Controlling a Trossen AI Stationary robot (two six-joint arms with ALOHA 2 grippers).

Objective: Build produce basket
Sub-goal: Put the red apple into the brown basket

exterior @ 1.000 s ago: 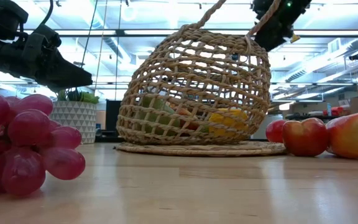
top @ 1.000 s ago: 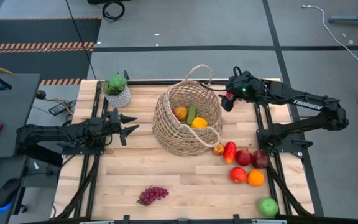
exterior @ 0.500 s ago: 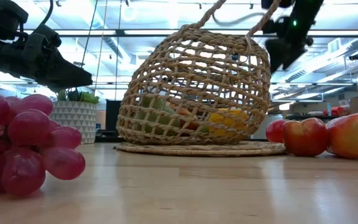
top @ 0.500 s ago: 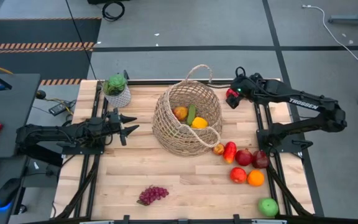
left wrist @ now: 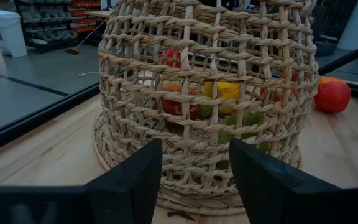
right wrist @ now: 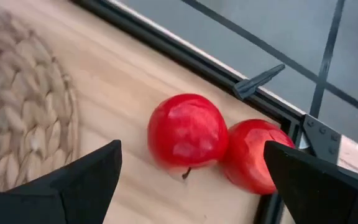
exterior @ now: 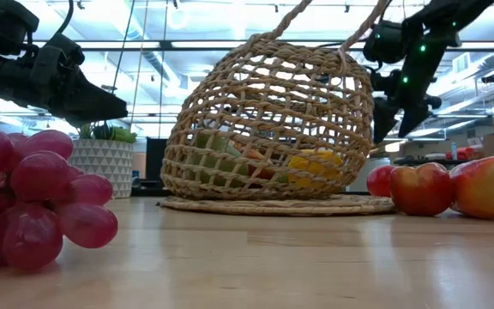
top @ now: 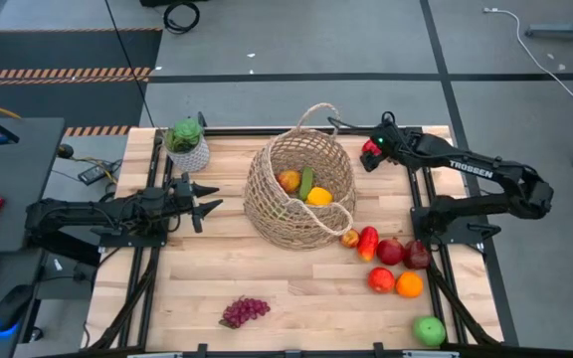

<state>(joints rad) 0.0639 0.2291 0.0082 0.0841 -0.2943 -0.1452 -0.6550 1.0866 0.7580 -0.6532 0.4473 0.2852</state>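
The tan wicker basket stands on its flat woven base mid-table, holding an orange-red fruit, a cucumber and a yellow pepper. My right gripper hangs open to the far right of the basket, above two red apples that lie by the table's far rail; its fingers stand wide on either side of the nearer apple, apart from it. My left gripper waits open at the basket's left, facing its wall.
More produce lies right of the basket: a row of red apples, an orange and a green apple. Grapes sit near the front edge. A potted plant stands at the far left. A black rail borders the far edge.
My right gripper has come down from beside the basket's handles to the basket's far right side, moving toward the table's right edge. It has tipped farther downward and rolled, and stays open. The basket and fruit have not moved.
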